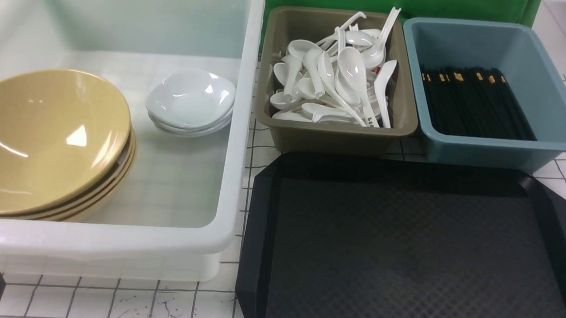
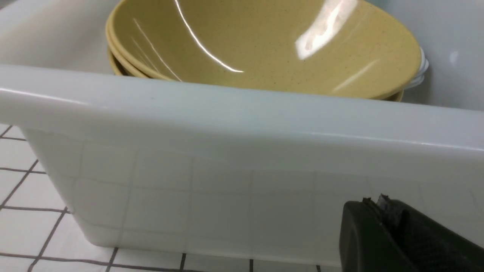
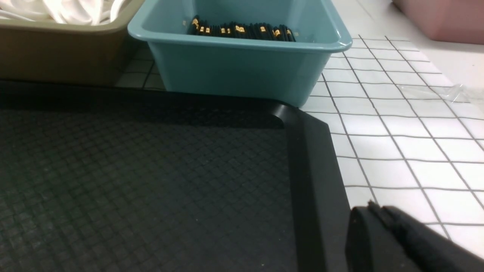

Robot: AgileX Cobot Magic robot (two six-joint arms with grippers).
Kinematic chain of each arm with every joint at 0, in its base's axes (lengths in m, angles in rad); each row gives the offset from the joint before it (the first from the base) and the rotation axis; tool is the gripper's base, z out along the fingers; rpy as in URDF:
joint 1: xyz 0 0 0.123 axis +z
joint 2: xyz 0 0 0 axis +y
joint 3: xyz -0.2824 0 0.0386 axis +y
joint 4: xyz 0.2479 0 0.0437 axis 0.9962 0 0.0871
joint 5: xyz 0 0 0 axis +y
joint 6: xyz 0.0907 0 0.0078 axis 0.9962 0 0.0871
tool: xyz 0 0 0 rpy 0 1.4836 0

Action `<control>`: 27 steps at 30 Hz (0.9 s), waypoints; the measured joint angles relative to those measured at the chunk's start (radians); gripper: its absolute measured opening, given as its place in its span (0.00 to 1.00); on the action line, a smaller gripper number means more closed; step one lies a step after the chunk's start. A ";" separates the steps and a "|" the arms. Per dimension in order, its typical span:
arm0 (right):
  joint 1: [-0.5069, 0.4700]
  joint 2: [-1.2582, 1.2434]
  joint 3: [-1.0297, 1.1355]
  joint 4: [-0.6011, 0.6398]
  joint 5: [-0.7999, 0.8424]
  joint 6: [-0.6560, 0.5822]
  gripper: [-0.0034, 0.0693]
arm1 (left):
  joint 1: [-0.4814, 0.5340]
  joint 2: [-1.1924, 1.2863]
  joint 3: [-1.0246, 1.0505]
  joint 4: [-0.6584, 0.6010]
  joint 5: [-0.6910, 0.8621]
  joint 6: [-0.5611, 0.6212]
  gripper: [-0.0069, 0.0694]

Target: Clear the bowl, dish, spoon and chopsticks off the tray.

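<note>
tray [image 1: 419, 256]: black, diamond-textured, filling the lower right of the front view; nothing is seen lying on it, so the clearing is judged finished or all but finished
bowl [image 1: 43, 139]: the mustard-tan bowl is seen as the top of a stack at the left of the frame, inside the white tub [image 1: 238, 127], tipped slightly toward the camera
dish [image 1: 191, 97]: the small white dish is seen on top of a low pile in the tub, just right of the bowl stack and apart from it
spoon [image 1: 370, 116]: a white soup spoon with dark print on its handle end is seen at the near edge of the heap in the olive-brown bin [image 1: 333, 132], upper centre of the frame
chopsticks [image 1: 473, 99]: black, gold-banded, laid together in the blue bin [image 1: 492, 147] at upper right; the task's pair cannot be told from the rest; long axes run from far to near
left gripper [image 2: 401, 234]: only a dark part is seen at the lower right of its wrist view, close outside the tub's near wall; wide or narrow cannot be told; nothing is seen held
right gripper [image 3: 401, 238]: only a dark part is seen at the lower right of its wrist view, beside the tray's right rim; its opening cannot be told
deciding relation: no task thing lies between either claw and the tray; the left arm is nearer the tub, the right nearer the blue bin
surface: white tabletop [image 1: 107, 305] with a dark grid
room: a green backdrop behind the bins
</note>
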 joint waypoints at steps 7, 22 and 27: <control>0.000 0.000 0.000 0.000 0.000 0.000 0.11 | 0.000 0.000 0.000 -0.001 0.000 0.000 0.08; 0.000 0.000 0.000 0.000 0.000 0.000 0.12 | 0.000 0.000 0.000 -0.001 0.000 0.000 0.08; 0.000 0.000 0.000 0.000 0.000 0.000 0.13 | 0.000 0.000 0.000 -0.001 0.000 0.000 0.08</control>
